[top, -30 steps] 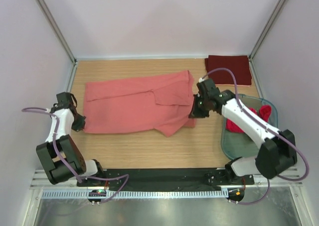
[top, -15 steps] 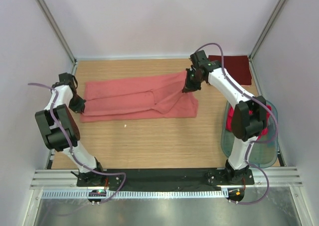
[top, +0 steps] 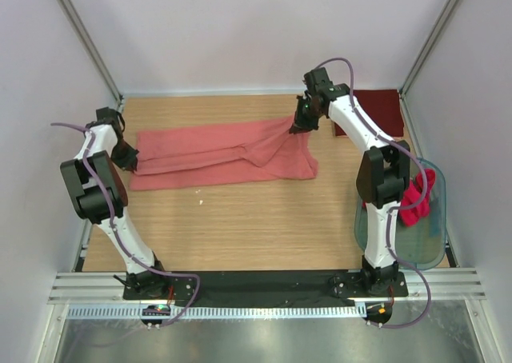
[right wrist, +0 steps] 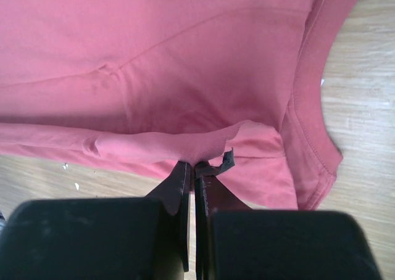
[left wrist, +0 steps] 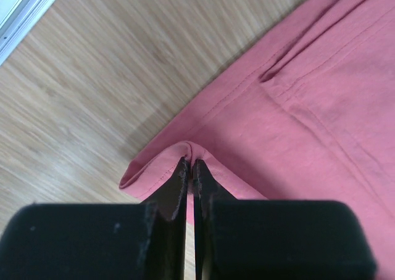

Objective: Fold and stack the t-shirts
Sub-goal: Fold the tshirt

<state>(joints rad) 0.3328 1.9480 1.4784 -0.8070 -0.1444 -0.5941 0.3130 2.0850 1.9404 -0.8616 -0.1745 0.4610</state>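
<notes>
The salmon-pink t-shirt [top: 216,151] lies folded lengthwise across the far half of the table. My left gripper [top: 128,161] is shut on its left hem corner [left wrist: 185,153] at the table's left side. My right gripper [top: 299,124] is shut on its right edge [right wrist: 197,147], lifted a little above the table; the collar [right wrist: 311,107] shows beside it. A dark maroon t-shirt [top: 380,111] lies folded in the far right corner. A brighter red-pink t-shirt [top: 414,197] sits in the plastic tub.
The translucent greenish tub [top: 400,239] stands at the right edge, behind the right arm's upper link. The enclosure walls and frame posts close in at left, back and right. Small white specks lie on the wood in front of the shirt [top: 200,191].
Both grippers carried the shirt's near edge toward the back, folding it into a narrower band. The right gripper moved from mid-table up to the far side; the left moved back too.
</notes>
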